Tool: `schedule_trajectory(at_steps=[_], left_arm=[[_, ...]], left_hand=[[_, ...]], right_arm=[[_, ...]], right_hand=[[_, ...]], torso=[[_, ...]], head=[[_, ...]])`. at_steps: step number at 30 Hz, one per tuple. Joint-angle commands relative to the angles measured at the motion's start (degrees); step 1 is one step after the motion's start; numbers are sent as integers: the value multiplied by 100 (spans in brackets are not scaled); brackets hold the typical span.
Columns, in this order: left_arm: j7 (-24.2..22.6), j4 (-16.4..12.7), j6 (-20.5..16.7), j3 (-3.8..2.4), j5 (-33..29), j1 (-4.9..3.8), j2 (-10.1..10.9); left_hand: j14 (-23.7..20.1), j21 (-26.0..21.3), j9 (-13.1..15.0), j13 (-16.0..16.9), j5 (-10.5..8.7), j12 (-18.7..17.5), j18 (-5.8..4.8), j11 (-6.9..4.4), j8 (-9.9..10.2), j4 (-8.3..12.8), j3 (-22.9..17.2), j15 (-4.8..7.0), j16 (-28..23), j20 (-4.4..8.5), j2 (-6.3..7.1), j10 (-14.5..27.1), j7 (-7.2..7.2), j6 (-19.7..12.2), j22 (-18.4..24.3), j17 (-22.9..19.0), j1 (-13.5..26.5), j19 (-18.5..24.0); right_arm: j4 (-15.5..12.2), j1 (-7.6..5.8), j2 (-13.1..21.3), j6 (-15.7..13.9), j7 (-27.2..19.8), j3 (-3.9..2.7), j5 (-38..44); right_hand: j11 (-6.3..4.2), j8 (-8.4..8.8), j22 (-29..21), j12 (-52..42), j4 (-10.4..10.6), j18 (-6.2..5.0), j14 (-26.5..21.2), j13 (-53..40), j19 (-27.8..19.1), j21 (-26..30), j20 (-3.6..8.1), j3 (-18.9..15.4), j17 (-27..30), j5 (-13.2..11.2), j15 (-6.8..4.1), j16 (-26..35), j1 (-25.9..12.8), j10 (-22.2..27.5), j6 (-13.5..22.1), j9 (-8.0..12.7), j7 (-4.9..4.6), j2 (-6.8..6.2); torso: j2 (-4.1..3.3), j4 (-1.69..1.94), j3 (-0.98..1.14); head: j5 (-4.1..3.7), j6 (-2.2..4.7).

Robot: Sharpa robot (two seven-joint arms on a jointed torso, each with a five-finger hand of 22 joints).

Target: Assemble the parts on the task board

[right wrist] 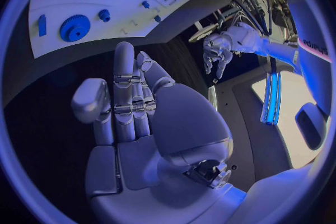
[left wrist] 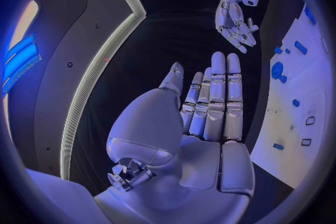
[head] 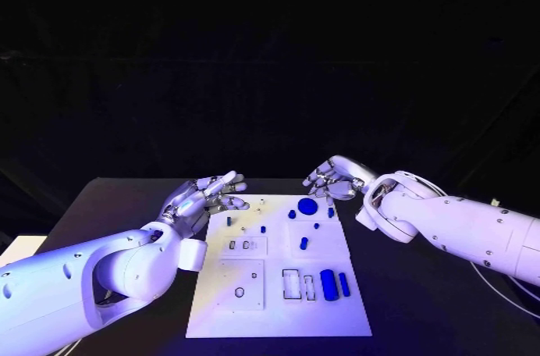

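**Two Empty Hands Above a White Board**

Lying flat in the lower middle of the head view: task board (head: 275, 309), white, long axis running from bottom to top. Dotted with small blue parts: a round gear (head: 307, 206) near the top, a long capsule (head: 328, 284) lower right, pointing up the board. Hovering at the top corners: left hand (head: 206, 197) and right hand (head: 328, 179), fingers loose, holding nothing.

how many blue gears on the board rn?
1. The blue gear lies at the far end of the task board, nearest the right hand. Smaller blue parts nearby look like pegs; some may be hidden.
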State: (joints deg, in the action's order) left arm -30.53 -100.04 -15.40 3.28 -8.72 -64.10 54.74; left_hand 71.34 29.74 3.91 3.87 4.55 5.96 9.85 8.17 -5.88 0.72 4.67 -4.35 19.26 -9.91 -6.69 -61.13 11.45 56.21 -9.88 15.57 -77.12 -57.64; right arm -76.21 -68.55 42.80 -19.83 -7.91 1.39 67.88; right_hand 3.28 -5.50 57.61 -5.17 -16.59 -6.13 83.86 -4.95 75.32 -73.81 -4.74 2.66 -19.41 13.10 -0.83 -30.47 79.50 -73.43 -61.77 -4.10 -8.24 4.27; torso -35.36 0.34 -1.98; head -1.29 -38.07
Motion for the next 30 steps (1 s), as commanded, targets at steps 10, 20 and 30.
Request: schedule_trajectory(at_steps=[10,20,30], left_arm=[[29,-534,214,-50,-46,-151,264],[49,-685,184,-64,-47,-203,327],[55,-713,134,-67,-47,-214,345]], left_hand=[[-89,24,-9,-7,-13,-93,46,44,79,-2,59,-11,15,-49,9,57,83,-44,-4,79,109,43],[-103,29,-8,-6,-3,-128,46,59,108,-3,64,-20,20,-57,-3,84,102,-61,-4,117,132,54],[-104,34,-8,-6,4,-147,47,68,125,-4,64,-25,27,-62,-15,99,114,-73,-6,140,142,57]], right_arm=[[-333,-262,-123,594,1014,-45,2793],[-578,-370,-122,1038,1340,-58,3605],[-583,-380,-112,1422,1514,-59,3892]], right_hand=[[123,191,1926,173,11,355,190,122,780,-1103,-69,489,-1055,-104,33,-1383,-443,709,-85,-21,48,-227],[178,199,1955,172,68,349,63,132,733,-1150,-138,702,-1379,-251,80,-1818,-620,1044,-14,-10,88,-428],[237,193,1893,165,233,332,-37,141,668,-1138,-184,850,-1363,-457,128,-1904,-628,1378,64,11,9,-587]], torso=[[-468,179,-56],[-602,261,-57],[-657,251,-37]], head=[[-108,111],[-195,51],[-227,46]])
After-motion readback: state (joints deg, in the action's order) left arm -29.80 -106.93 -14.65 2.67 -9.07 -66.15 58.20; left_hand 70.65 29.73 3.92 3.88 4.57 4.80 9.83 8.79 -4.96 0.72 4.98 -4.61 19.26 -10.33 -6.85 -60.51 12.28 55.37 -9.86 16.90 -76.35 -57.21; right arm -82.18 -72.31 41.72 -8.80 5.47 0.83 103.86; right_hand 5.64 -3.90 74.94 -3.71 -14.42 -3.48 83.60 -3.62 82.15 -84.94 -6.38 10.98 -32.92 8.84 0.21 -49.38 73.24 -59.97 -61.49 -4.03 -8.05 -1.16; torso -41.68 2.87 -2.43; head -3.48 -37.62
